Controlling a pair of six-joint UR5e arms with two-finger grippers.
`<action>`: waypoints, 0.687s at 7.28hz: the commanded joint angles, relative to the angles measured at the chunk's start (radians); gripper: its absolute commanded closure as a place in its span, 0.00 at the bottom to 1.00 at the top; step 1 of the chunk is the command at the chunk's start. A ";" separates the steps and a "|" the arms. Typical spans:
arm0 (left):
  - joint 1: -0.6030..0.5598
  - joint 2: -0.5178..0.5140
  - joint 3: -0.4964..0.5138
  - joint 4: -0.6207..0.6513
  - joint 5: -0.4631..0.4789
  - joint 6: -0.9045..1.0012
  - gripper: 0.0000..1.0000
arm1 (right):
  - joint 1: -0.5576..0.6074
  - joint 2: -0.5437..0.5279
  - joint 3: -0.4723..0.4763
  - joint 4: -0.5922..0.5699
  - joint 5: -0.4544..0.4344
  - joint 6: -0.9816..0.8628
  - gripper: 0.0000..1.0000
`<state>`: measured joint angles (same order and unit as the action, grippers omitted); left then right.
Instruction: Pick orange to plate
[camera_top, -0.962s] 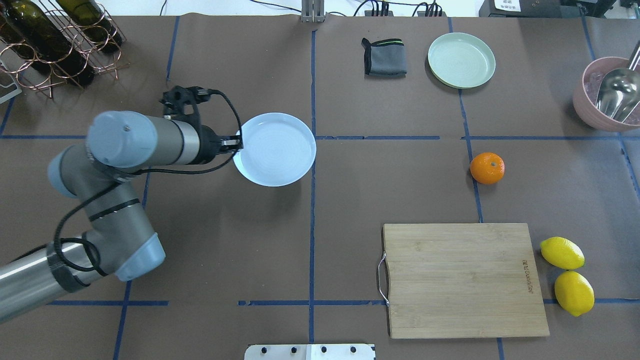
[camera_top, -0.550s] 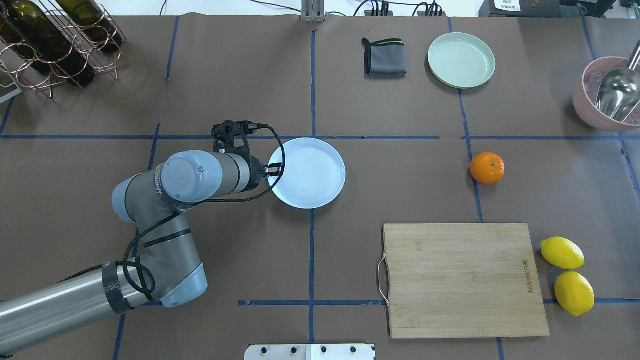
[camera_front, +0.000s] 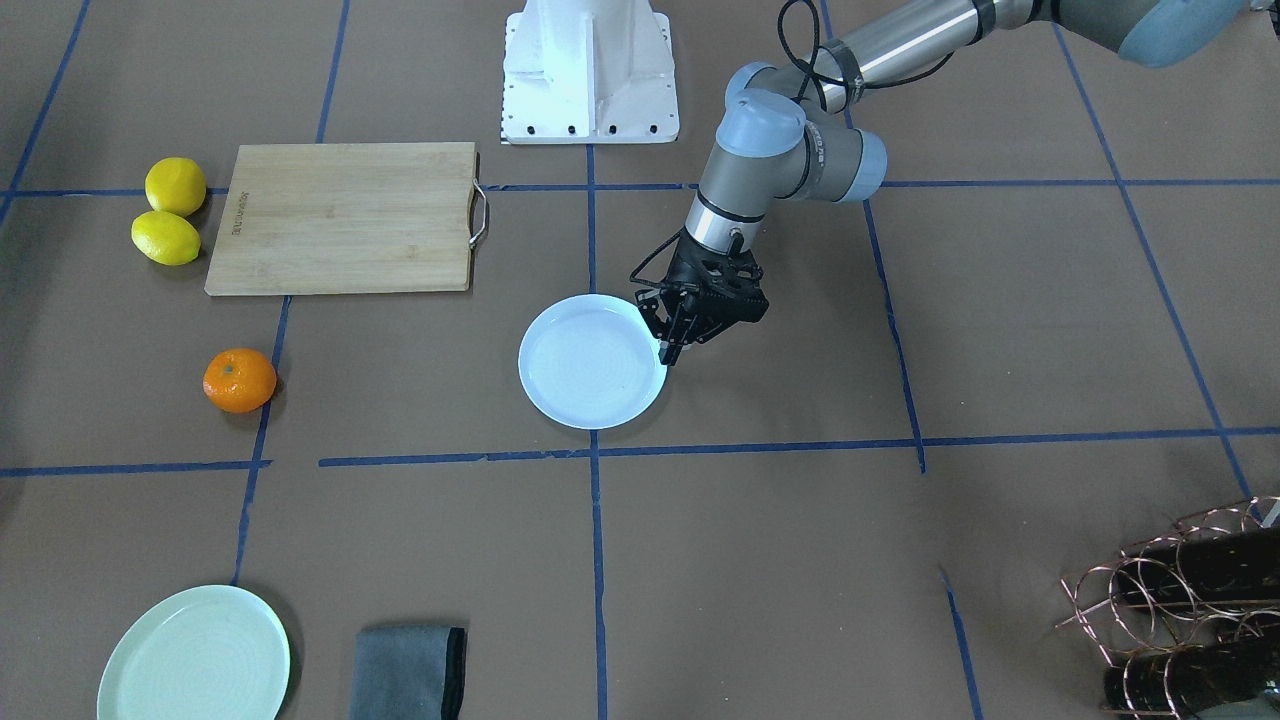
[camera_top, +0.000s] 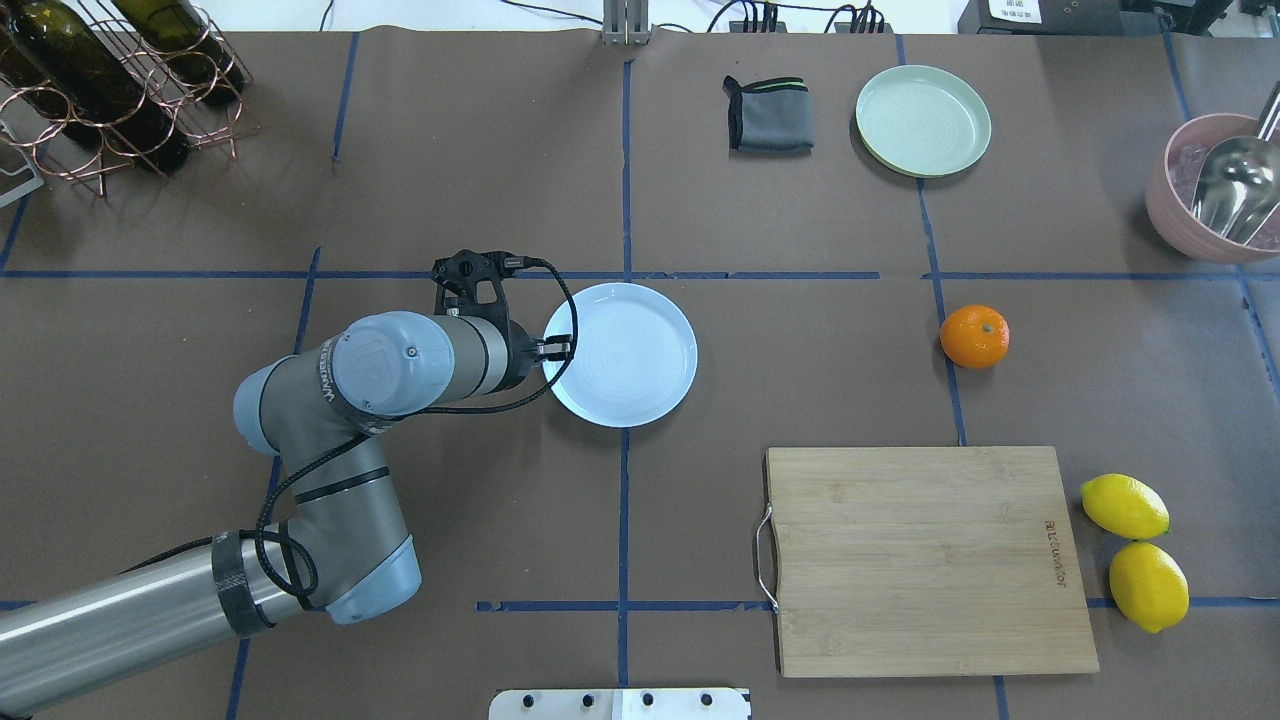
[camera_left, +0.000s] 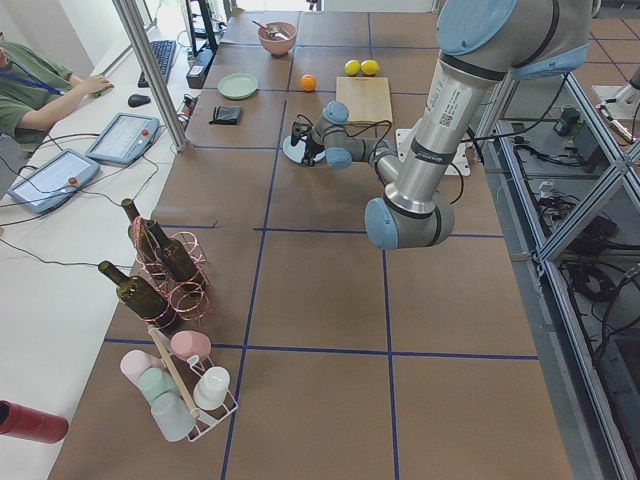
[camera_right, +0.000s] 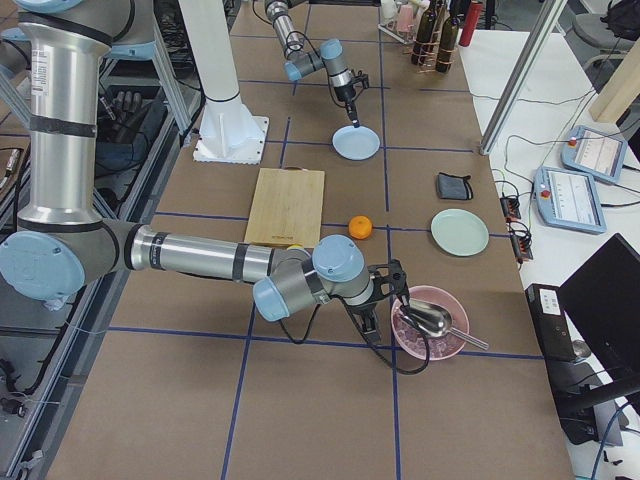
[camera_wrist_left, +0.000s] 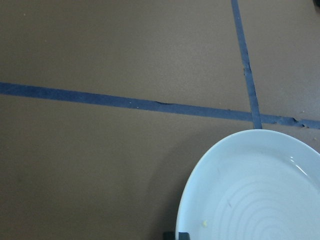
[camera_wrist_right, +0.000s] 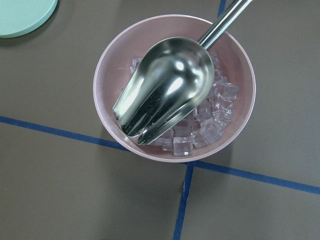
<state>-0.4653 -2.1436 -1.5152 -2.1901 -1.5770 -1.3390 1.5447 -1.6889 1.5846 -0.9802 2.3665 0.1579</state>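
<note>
The orange (camera_top: 974, 336) lies alone on the brown table at the right, beyond the board's far corner; it also shows in the front view as the orange (camera_front: 239, 380). The white, faintly bluish plate (camera_top: 630, 355) rests near the table's middle, empty. My left gripper (camera_top: 560, 348) is shut on the plate's left rim, and the front view shows that gripper (camera_front: 668, 352) pinching the plate (camera_front: 590, 365) at its edge. The left wrist view holds only part of the plate (camera_wrist_left: 255, 200). My right gripper (camera_right: 372, 322) hovers by the pink bowl; it is open.
A bamboo board (camera_top: 925, 560) lies at the near right with two lemons (camera_top: 1124, 506) beside it. A mint-green plate (camera_top: 922, 120) and a grey cloth (camera_top: 768, 115) sit at the back. The pink bowl (camera_wrist_right: 235, 50) holds ice and a scoop. A bottle rack (camera_top: 100, 80) stands back left.
My left arm has carried the plate to the right and a little nearer to the robot and lowered it onto the table, its grip on the rim unchanged. The orange has not moved.
</note>
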 joint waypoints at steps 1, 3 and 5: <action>0.000 0.004 -0.025 0.012 -0.008 0.024 0.00 | 0.000 0.003 0.017 0.002 0.004 0.005 0.00; -0.106 0.043 -0.156 0.158 -0.154 0.299 0.00 | -0.005 0.008 0.035 -0.002 0.040 0.012 0.00; -0.291 0.134 -0.371 0.399 -0.324 0.616 0.00 | -0.064 0.072 0.043 -0.015 0.071 0.022 0.00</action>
<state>-0.6375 -2.0574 -1.7595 -1.9358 -1.8003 -0.9326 1.5249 -1.6539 1.6238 -0.9855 2.4238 0.1734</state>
